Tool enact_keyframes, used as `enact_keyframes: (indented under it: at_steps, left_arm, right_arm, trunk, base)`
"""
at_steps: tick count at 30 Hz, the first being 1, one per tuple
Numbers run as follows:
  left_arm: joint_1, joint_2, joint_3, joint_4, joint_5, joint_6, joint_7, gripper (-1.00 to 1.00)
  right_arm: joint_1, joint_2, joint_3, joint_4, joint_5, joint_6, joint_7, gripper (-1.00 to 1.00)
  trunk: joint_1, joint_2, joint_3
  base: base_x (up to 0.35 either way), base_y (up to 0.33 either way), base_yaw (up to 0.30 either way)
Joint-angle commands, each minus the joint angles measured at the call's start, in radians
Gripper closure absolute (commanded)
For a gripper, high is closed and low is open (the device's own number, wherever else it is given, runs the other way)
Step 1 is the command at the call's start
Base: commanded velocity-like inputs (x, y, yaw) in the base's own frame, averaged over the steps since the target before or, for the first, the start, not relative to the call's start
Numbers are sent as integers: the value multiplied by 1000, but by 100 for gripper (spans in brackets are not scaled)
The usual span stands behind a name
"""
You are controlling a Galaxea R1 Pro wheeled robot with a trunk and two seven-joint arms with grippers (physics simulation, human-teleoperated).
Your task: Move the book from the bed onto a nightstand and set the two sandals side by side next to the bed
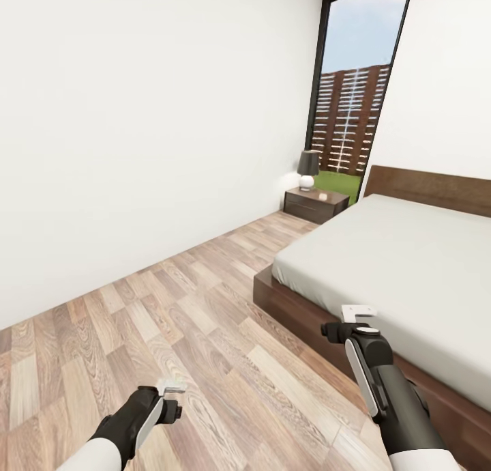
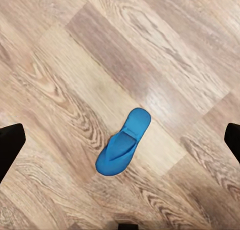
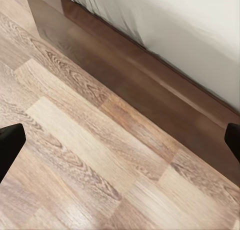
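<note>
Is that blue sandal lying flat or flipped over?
Flat, right way up: the sandal shows its strap on top, resting on the wood floor.

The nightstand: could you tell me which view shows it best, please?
The head view: the nightstand stands whole against the far wall beside the bed, lamp on top. The wrist views give nothing of it.

The bed (image 1: 409, 266) runs off the head view's right and lower edges, so its far side goes unseen, and the right arm covers part of its wooden foot rail. In both wrist views only the dark tips of each gripper's 2 fingers (image 2: 9, 145) (image 3: 10, 145) poke in at the side edges, the rest being cut off. The nightstand (image 1: 315, 204) and lamp (image 1: 308, 168) are too small for fine detail, and the window (image 1: 354, 89) is cut by the top edge.
</note>
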Motion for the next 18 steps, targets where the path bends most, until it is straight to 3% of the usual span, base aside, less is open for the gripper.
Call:
enact_keyframes:
  at_steps: [1,7,18]
  left_arm:
    - [-1,5,-2,7,1,4,3,-100]
    - [0,64,9,65,8,-2,-9,-100]
    - [0,75,7,73,7,-10,-11,-100]
  right_arm:
    - [-1,0,0,-1,-1,5,-3,-100]
    - [-1,0,1,-1,-1,5,-1,-100]
    - [-1,0,2,1,1,5,0,-100]
  trunk:
    - [4,-8,-4]
    - [27,-50,-23]
    - [69,-127,-57]
  base:
    - [0,0,0]
    - [0,0,0]
    - [0,0,0]
